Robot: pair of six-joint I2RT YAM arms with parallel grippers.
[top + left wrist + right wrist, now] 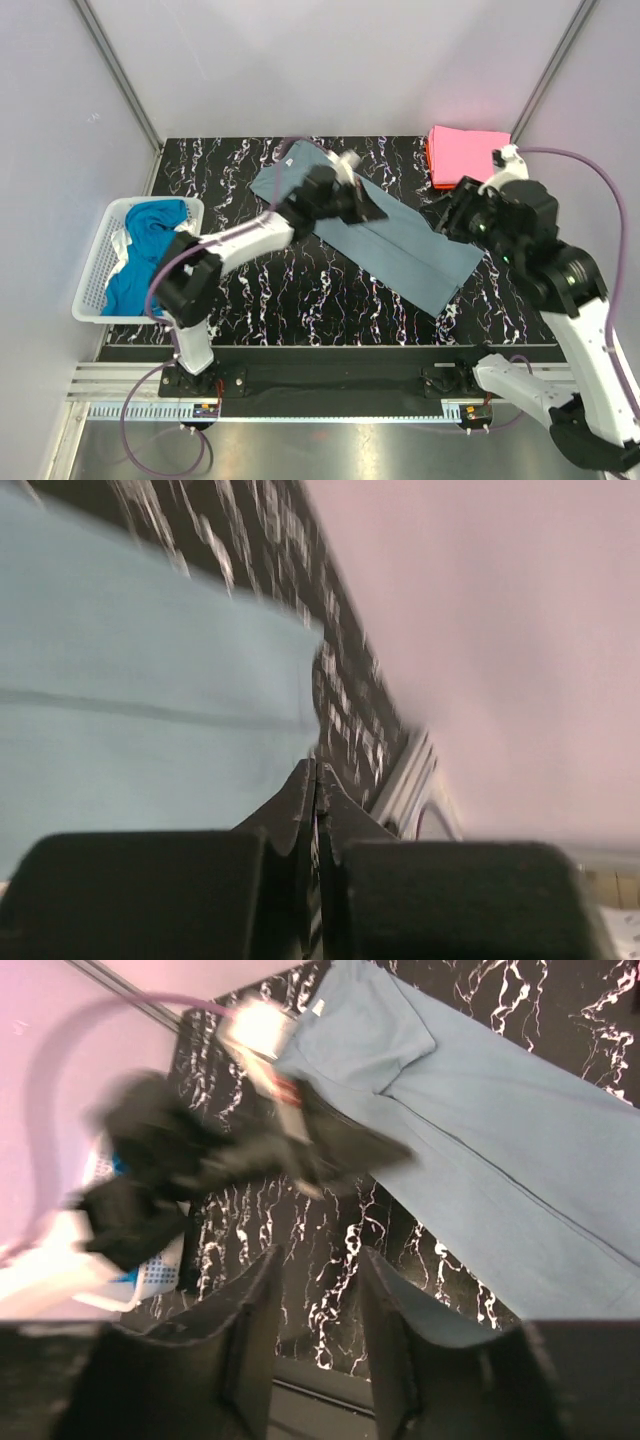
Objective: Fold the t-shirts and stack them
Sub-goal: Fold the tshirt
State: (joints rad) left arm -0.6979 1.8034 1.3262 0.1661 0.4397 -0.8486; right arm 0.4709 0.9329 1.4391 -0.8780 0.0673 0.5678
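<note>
A dusty grey-blue t-shirt (410,255) lies folded lengthwise in a long strip, diagonally across the black marbled table. It also shows in the left wrist view (130,680) and the right wrist view (500,1140). My left gripper (376,212) is over the middle of the strip, jaws shut (316,772), with no cloth showing between them. My right gripper (441,216) is open and empty (320,1260) by the strip's right edge. A folded pink t-shirt (467,152) lies on an orange-red one (430,165) at the back right.
A white mesh basket (98,262) at the left table edge holds bright blue and white shirts (150,235). Grey walls with metal frame bars close in the back and sides. The left arm (240,1145) shows blurred in the right wrist view.
</note>
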